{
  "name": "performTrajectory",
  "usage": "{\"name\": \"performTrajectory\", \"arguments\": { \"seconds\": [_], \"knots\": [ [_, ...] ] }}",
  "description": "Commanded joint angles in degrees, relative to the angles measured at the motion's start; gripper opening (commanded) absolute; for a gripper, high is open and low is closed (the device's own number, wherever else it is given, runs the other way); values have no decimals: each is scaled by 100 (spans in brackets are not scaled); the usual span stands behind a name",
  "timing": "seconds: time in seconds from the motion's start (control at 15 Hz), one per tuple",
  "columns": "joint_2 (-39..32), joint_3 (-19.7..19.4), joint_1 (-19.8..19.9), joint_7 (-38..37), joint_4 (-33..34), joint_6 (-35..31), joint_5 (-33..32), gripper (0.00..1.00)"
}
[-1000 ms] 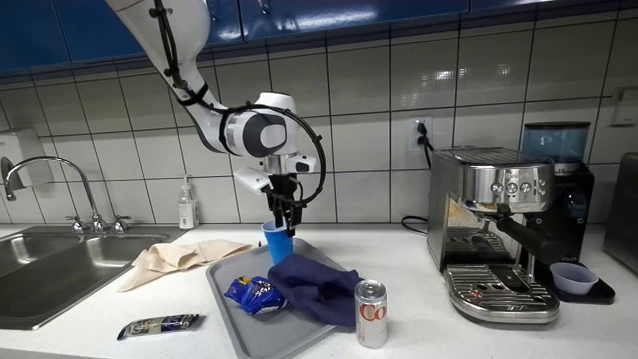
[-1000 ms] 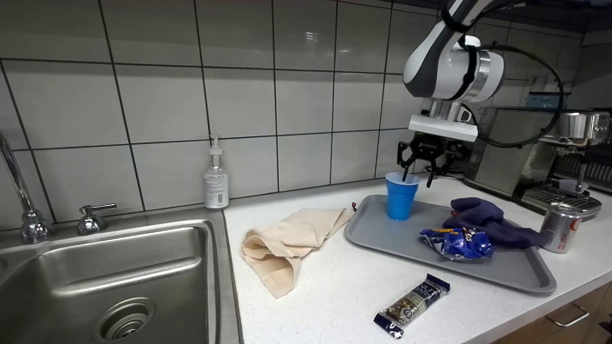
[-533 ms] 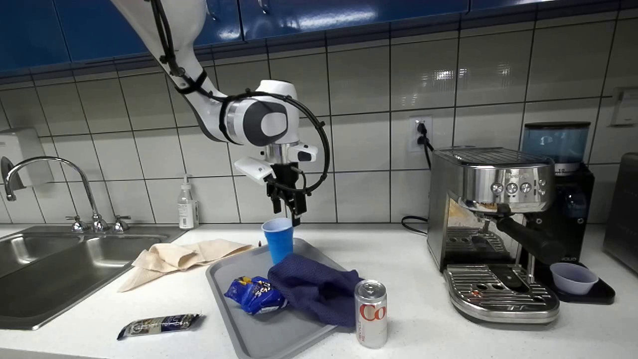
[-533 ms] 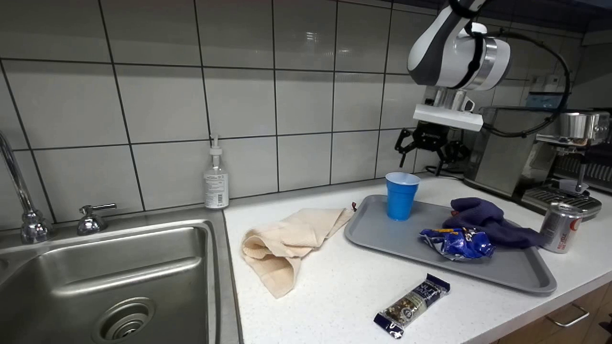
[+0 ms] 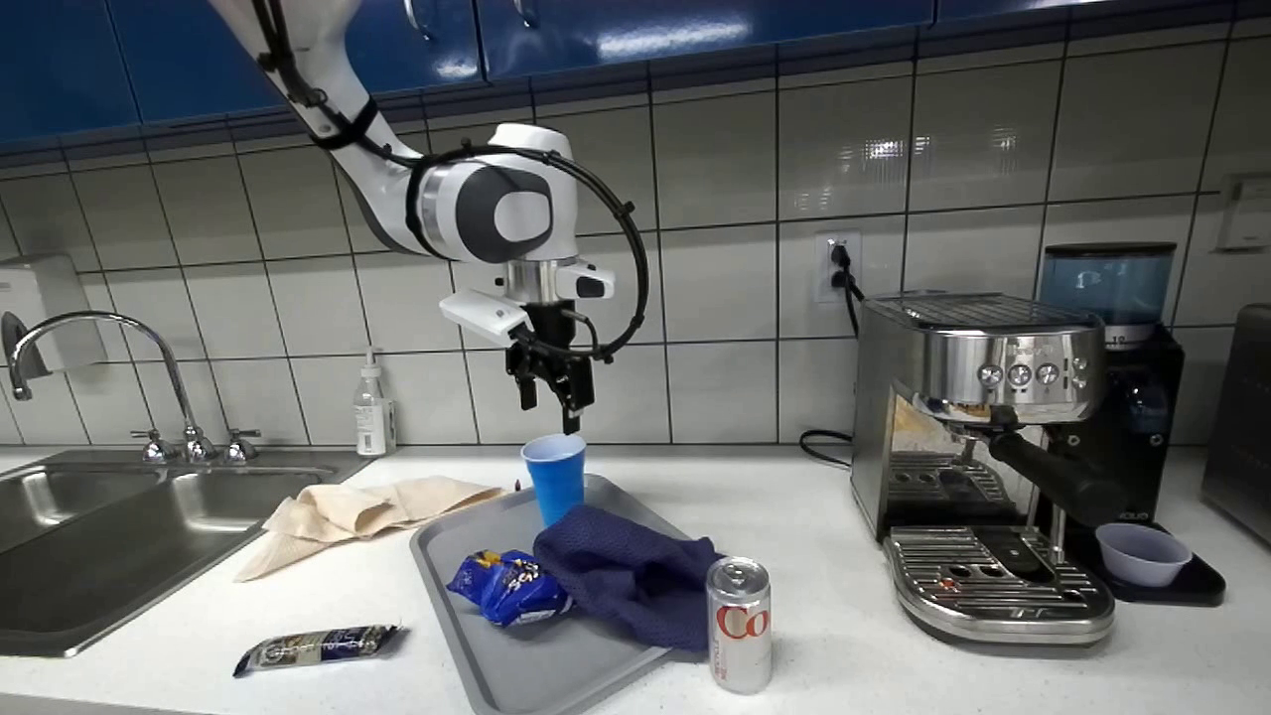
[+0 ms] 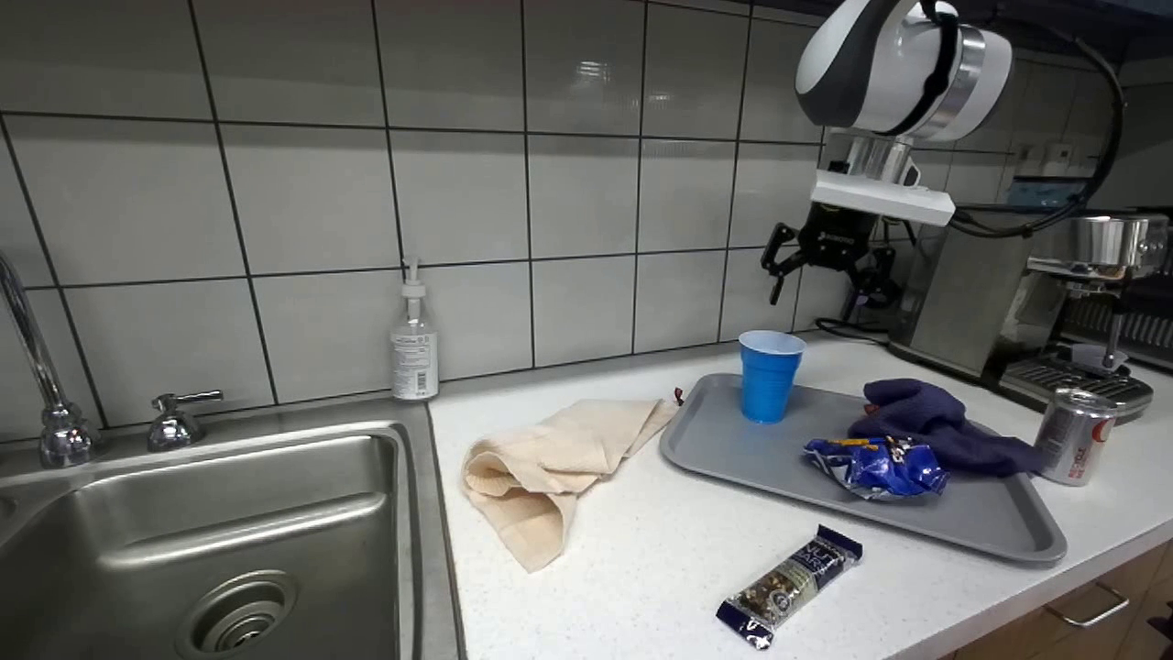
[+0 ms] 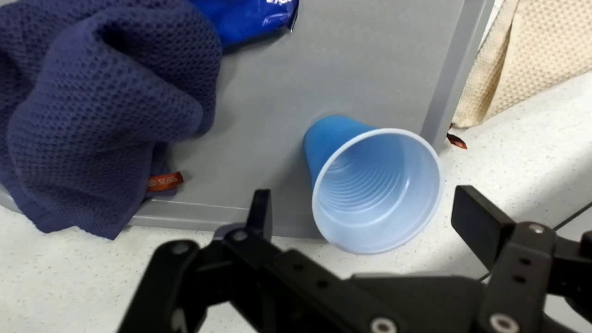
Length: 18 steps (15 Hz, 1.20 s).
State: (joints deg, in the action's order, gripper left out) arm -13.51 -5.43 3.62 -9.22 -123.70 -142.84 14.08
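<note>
My gripper (image 7: 363, 200) is open and empty, with its two black fingertips spread wide apart. In both exterior views the gripper (image 5: 549, 413) hangs just above a blue cup (image 5: 555, 483), apart from it. The cup (image 6: 769, 378) stands upright near the back corner of a grey tray (image 6: 761, 449). In the wrist view the cup (image 7: 370, 194) shows its pale, hollow inside between the two fingers. A dark blue cloth (image 5: 635, 576) and a shiny blue snack packet (image 5: 511, 588) lie on the same tray. I see nothing inside the cup.
A silver soda can (image 5: 740, 626) stands at the tray's edge. A nut bar (image 6: 790, 587) and a beige cloth (image 6: 568, 458) lie on the counter. A steel sink (image 6: 229, 522), a soap bottle (image 6: 414, 344) and an espresso machine (image 5: 983, 467) stand around. The tiled wall is close behind.
The gripper has risen out of and away from the cup, one finger having been inside its rim, and its fingers have spread wider. The cup, tray and other objects have not moved.
</note>
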Motion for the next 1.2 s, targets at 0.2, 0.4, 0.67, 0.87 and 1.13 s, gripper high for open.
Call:
{"name": "performTrajectory", "arguments": {
  "seconds": [0.2,0.4,0.67,0.87,1.13],
  "knots": [
    [785,142,-120,-147,-847,361,-247,100],
    [1017,132,-210,-451,-1140,449,-518,100],
    [1311,172,-251,-701,-1501,574,-689,100],
    [1092,190,-205,-488,-1408,460,-564,100],
    [1088,197,-207,-488,-1449,445,-563,100]
  ]
}}
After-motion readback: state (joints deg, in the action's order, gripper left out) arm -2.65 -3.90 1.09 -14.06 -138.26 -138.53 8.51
